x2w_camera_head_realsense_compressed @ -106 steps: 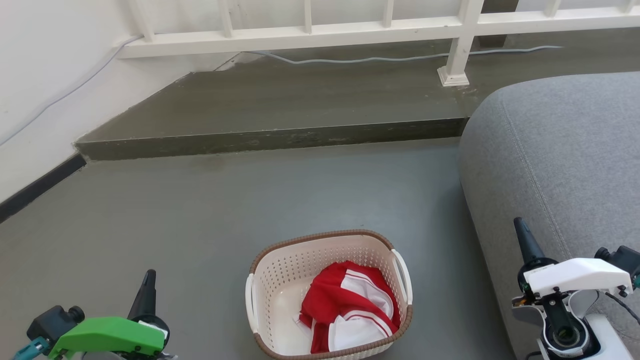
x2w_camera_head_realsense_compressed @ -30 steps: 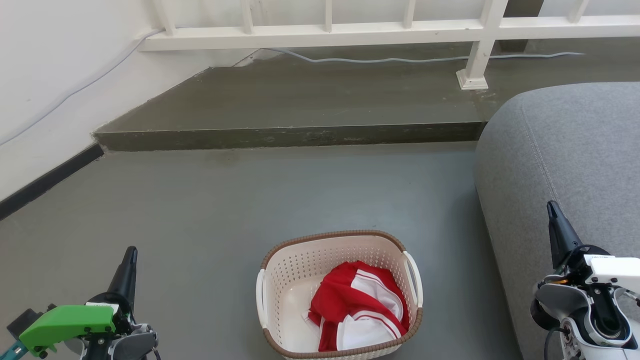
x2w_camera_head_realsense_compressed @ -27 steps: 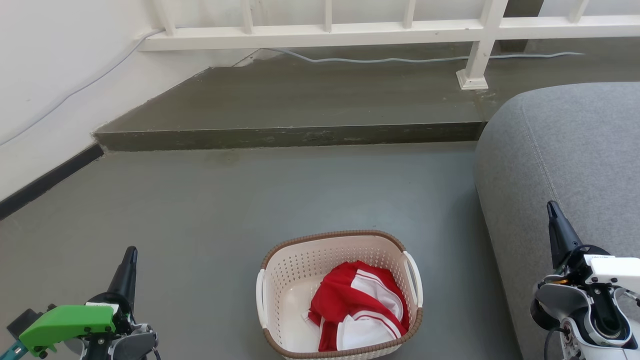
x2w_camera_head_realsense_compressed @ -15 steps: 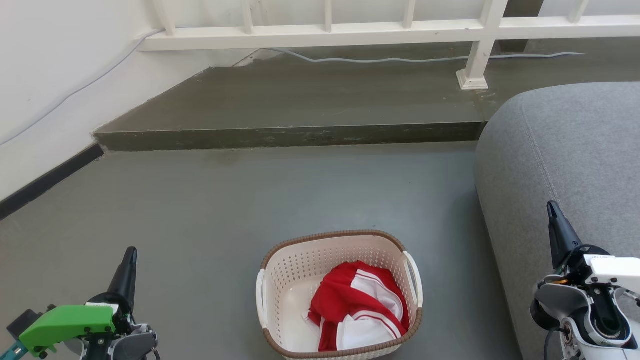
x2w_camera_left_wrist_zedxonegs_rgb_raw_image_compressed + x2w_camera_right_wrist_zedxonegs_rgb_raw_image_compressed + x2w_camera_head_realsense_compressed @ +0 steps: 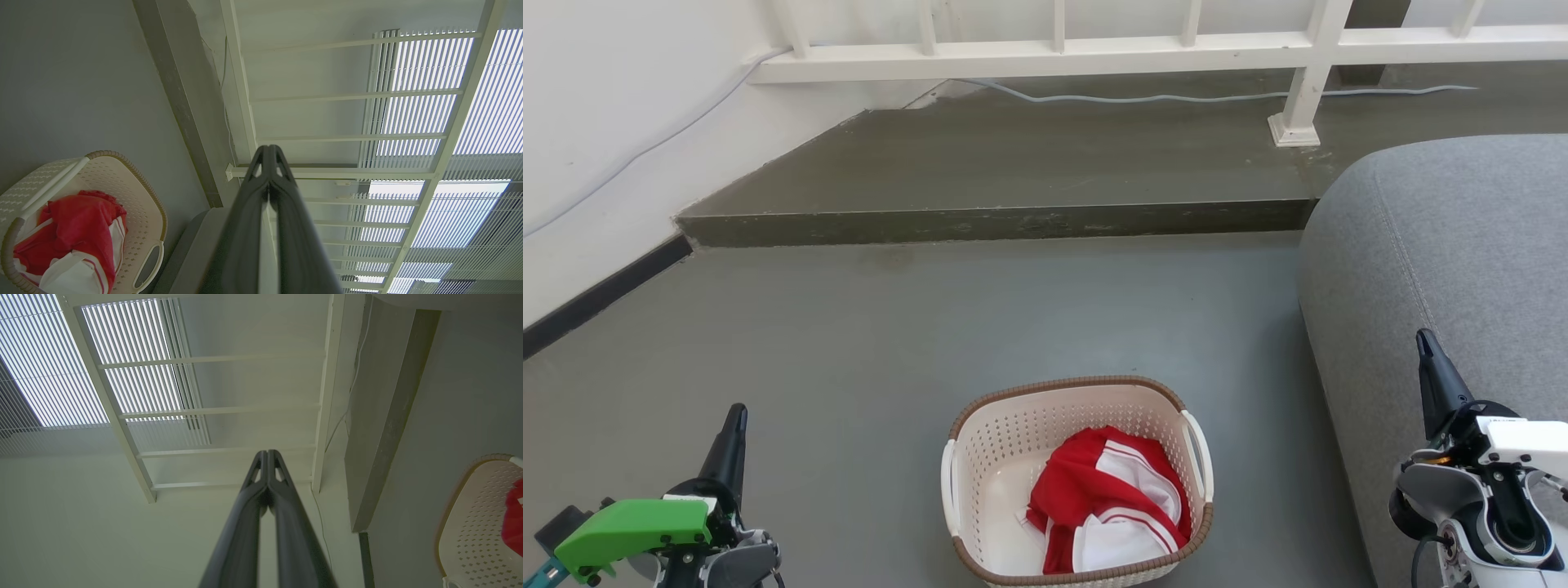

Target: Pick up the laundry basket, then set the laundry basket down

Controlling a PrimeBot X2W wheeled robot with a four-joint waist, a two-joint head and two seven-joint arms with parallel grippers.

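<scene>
Head view: left jaws at 7 o'clock, pressed together, well apart from the laundry basket (image 5: 1013, 441), which sits on the floor (image 5: 931, 327) at 6 o'clock holding a red-and-white garment (image 5: 1103, 498). Right jaws at 4 o'clock, also pressed together, near the grey sofa (image 5: 1445, 245). We fear unopened jaws shoving the handles (image 5: 948, 490), an uneven lift tipping the garment out, or the right jaws snagging the sofa.

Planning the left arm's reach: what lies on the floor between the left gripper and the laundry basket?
Nothing; in the head view, only bare grey floor separates the left gripper from the laundry basket.
</scene>
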